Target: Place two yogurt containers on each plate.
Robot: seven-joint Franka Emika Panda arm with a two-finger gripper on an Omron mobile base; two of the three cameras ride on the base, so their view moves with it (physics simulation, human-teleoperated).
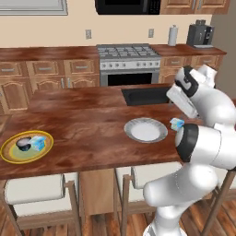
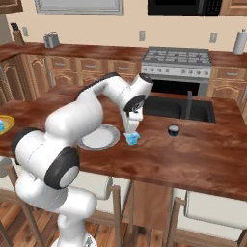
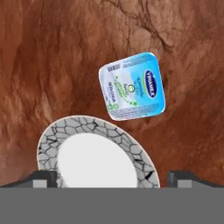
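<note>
Tool (image 2: 131,131) stance is open, fingertips seen wide apart above light-blue cup (image 3: 132,86) beside white plate (image 3: 48,140); dark cup (image 2: 173,129) is recorded on the desk (image 2: 202,154).

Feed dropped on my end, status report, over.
Gripper open above light-blue yogurt cup. Cup on counter beside white plate, nothing on it. Dark cup apart. Nothing blocking.

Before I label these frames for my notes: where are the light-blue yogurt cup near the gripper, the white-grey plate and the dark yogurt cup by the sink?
light-blue yogurt cup (image 3: 132,86), hand view, printed lid.
white-grey plate (image 1: 145,130), left base view, pale centre.
dark yogurt cup (image 2: 173,130), right base view, its top.
</note>
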